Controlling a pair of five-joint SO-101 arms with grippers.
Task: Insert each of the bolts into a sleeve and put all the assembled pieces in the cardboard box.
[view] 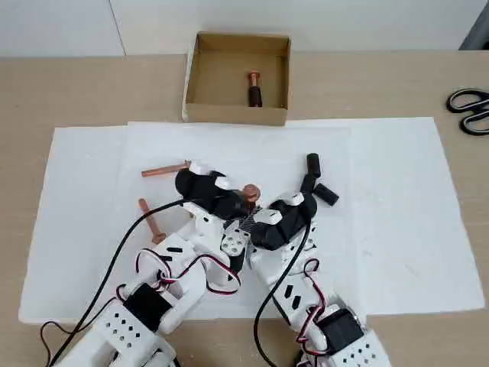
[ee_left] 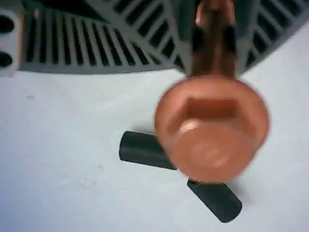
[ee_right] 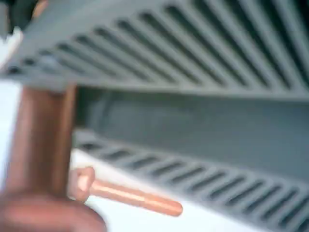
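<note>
Scissors [view: 472, 112], white paper [view: 397, 199], wooden table [view: 76, 92]

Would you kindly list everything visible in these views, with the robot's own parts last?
paper: white sheets, on the table
cardboard box: one, brown, beyond the paper
assembled piece: one, copper bolt in black sleeve, inside the box
loose bolts: two, copper, left part of the paper
held bolt: one, copper, in the left gripper
loose sleeves: at least two, black, on paper right of the held bolt
scissors: one pair, black, right table edge
left gripper: one, black and white, shut on the held bolt
right gripper: one, black and white, beside it
</note>
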